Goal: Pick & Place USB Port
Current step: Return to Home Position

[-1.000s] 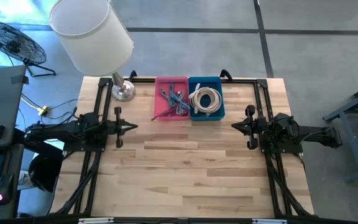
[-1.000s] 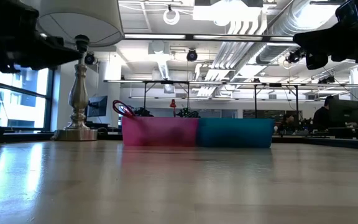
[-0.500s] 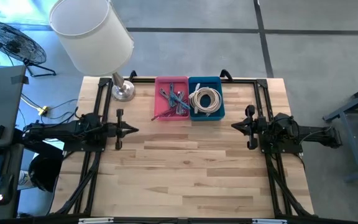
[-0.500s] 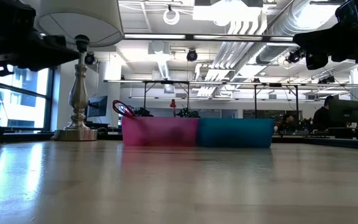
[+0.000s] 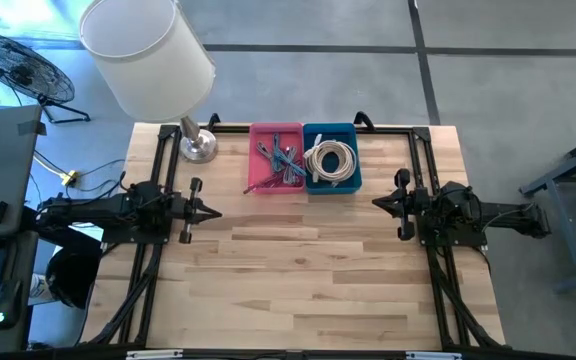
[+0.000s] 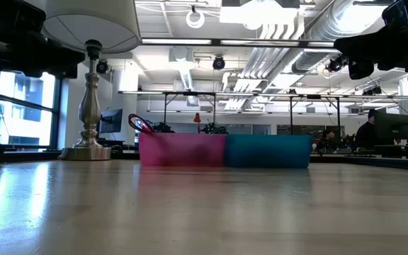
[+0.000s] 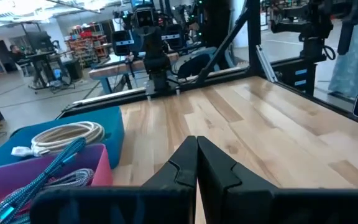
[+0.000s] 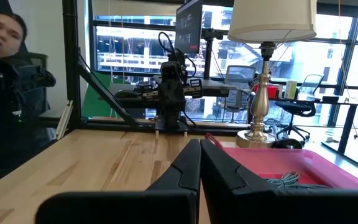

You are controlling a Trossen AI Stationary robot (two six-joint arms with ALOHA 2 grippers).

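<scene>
Hidden behind walls in low view: bin contents | pink bin [image 5: 276, 128], 12 o'clock: tangled blue-pink cables [image 5: 286, 163] | blue bin [image 5: 357, 160] beside: coiled white cable [image 5: 318, 160] | left jaws 9 o'clock, right jaws 3 o'clock, clenched, empty

The surface [image 5: 298, 280] is a pale wooden butcher-block top with plank seams running across its width. At the middle of its back edge stand a pink bin [image 5: 276, 127] and a blue bin [image 5: 356, 165], side by side and touching. The lamp [image 5: 199, 148] stands on its silver base at the back left corner. A black frame [image 5: 388, 128] runs along the back and both sides.
</scene>
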